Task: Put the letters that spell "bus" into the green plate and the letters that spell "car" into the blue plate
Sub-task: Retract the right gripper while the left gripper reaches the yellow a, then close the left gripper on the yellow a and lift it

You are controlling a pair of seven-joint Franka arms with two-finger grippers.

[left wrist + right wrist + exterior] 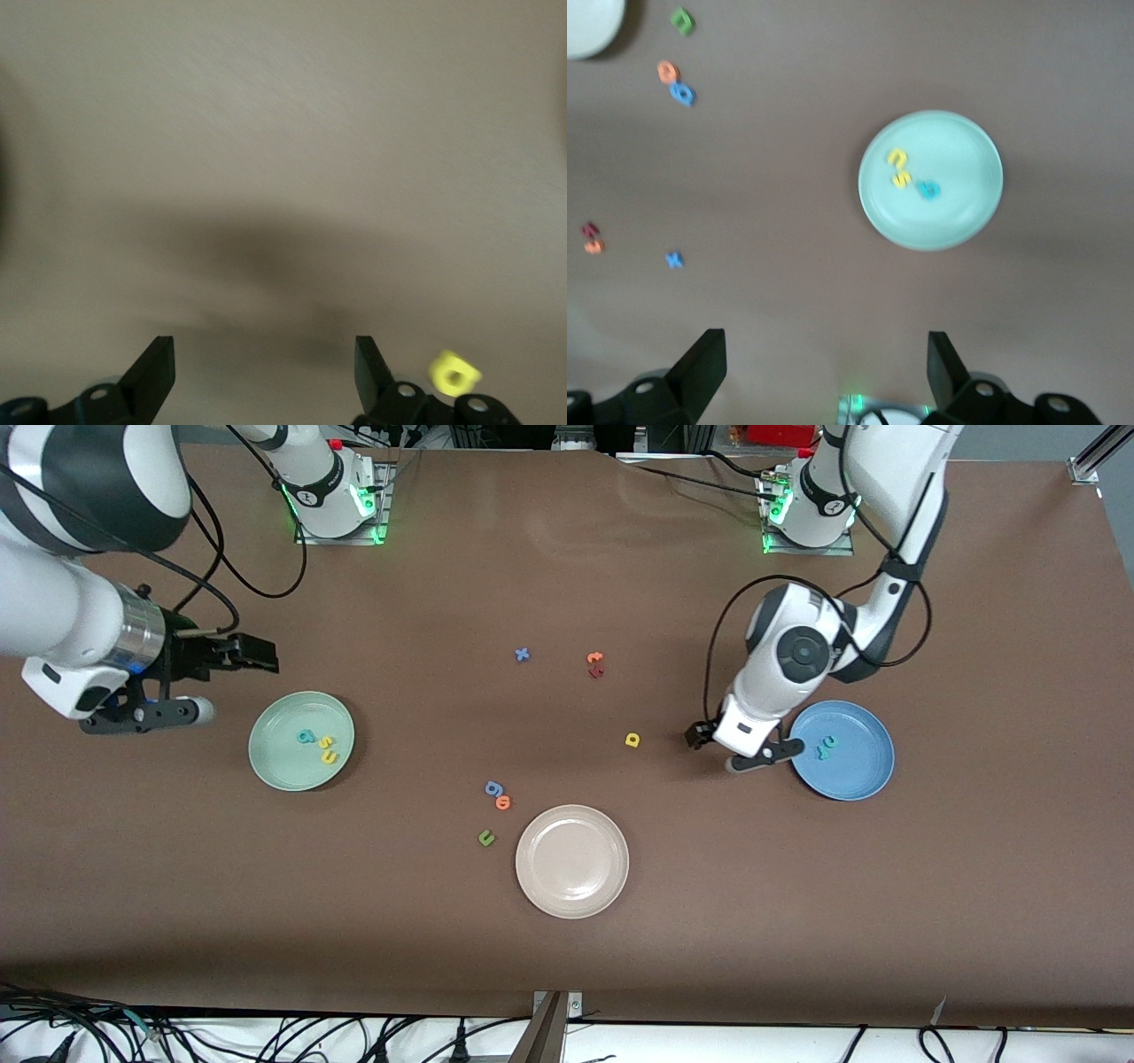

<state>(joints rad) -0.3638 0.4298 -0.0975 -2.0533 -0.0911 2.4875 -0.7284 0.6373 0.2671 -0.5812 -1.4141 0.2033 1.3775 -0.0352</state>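
My left gripper, fingers spread, empty; small yellow foam a at its nine o'clock. Right gripper spread, drawing back from the green plate.

Printed text, labels, brands: none legible; only loose foam letters, such as a blue x on the table.

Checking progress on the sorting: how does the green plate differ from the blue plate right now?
The green plate holds three letters, two yellow and one teal; the blue plate holds only teal pieces. The green plate lies toward the right arm's end of the table, the blue plate toward the left arm's end, beside the left tool. Both are round, shallow and similar in size.
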